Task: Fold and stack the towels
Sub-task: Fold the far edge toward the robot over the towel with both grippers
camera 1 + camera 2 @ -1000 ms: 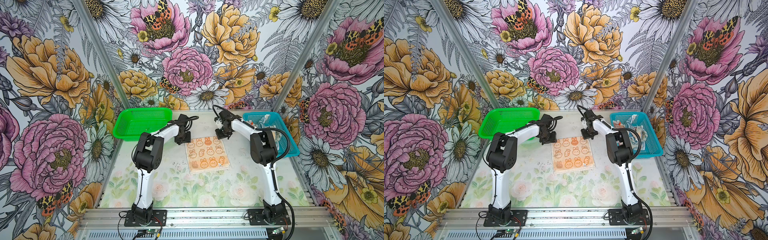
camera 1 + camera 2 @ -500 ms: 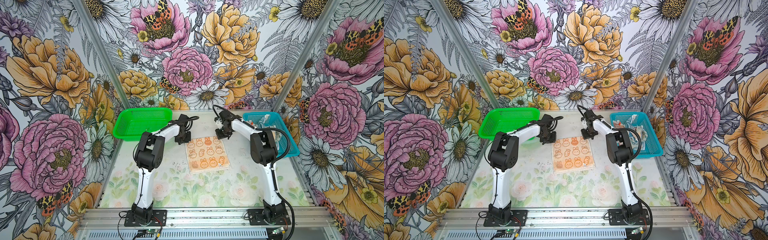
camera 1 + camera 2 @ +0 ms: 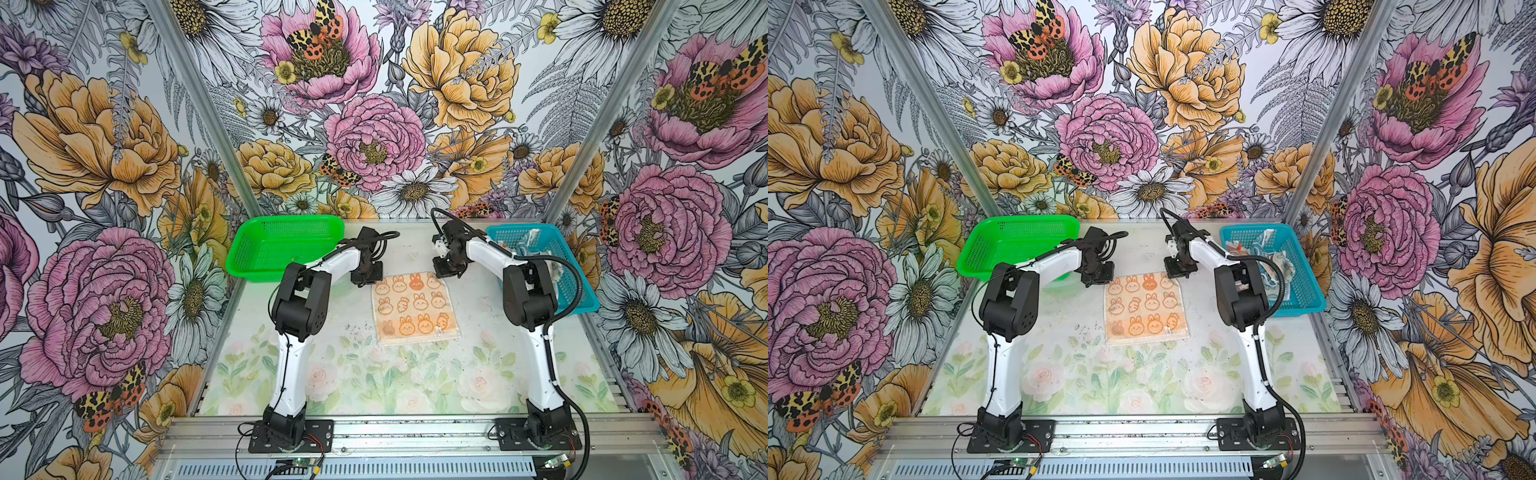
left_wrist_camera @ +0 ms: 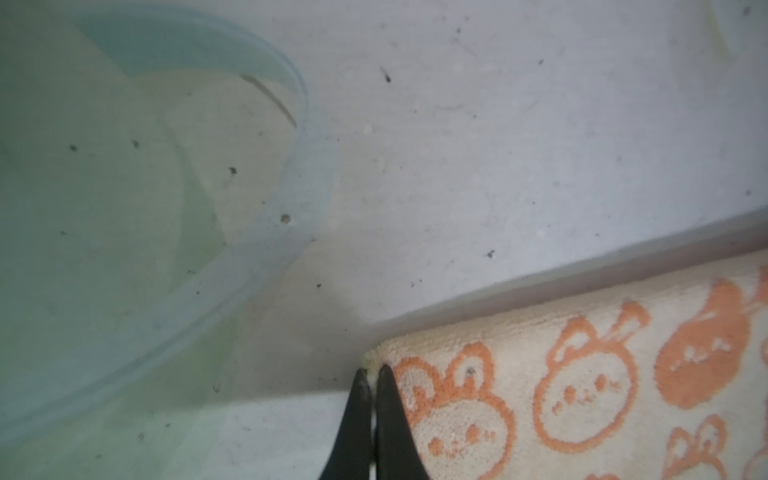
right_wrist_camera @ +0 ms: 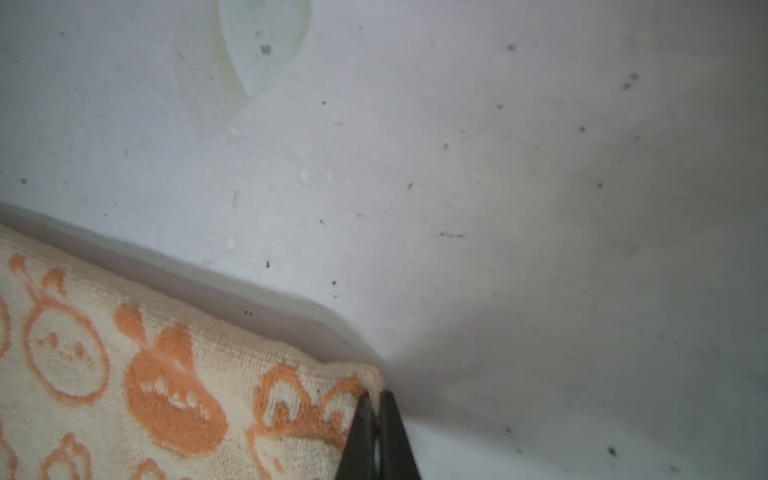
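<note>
Green basket (image 3: 282, 243), upper left of the table (image 3: 415, 382) in both top views: nothing seen in it.

Change: the left gripper (image 3: 365, 276) has closed in the last second. The arm itself has barely shifted in the top views. In the left wrist view the left gripper (image 4: 372, 370) has its black fingers pressed together at the corner of the orange towel (image 4: 582, 395). A sliver of cloth shows at the tips, so I read this as a pinch on that corner.

The orange towel (image 3: 413, 309) is in the centre of both top views, spread flat in one layer with the bunny print up. Its upper-left corner sits under the left gripper and its upper-right corner under the right gripper (image 3: 446, 270). The lower edge lies free on the table.

The right gripper (image 5: 376, 397) is unchanged over the same second. Its fingers are pressed together with the hem of the orange towel (image 5: 166, 374) caught between them.

Meaning: both upper corners now look held, so the grasp stage of the first fold appears complete. Judgement: the next move is to lift the upper edge and carry it down over the lower edge. The left hold is right at the corner's tip and may slip.

Blue basket (image 3: 573, 286), right of frame: the other towels (image 3: 1266, 253) lie crumpled inside, not yet folded.
</note>
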You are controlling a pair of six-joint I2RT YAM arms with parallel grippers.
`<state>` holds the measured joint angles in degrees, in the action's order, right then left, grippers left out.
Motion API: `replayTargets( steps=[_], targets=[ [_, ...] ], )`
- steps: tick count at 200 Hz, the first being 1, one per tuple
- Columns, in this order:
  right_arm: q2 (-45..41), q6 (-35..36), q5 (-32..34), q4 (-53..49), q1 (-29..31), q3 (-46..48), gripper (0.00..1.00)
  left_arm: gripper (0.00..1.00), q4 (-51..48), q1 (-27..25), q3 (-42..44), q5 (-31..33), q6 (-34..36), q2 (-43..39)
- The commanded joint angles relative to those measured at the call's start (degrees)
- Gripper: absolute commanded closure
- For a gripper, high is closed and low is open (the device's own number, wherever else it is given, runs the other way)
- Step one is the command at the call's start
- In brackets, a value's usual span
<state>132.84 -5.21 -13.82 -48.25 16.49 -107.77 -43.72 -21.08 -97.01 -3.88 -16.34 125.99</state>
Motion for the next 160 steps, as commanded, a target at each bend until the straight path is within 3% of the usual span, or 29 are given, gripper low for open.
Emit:
replayTargets(
  steps=[1,64,160],
  targets=[
    [-3.8,-3.0,-2.0,-1.1,-1.6,0.8,1.0,1.0,0.5,0.6,-3.8,-1.2,1.8,0.0],
    [-9.9,-4.3,-5.3,-1.1,-3.2,3.6,1.0,1.0,0.4,0.7,-4.8,-1.9,3.5,-4.3],
    [-22.5,-6.7,-4.0,0.6,-0.1,20.1,1.0,1.0,1.0,-1.1,12.7,0.5,1.0,-18.2]
  ],
)
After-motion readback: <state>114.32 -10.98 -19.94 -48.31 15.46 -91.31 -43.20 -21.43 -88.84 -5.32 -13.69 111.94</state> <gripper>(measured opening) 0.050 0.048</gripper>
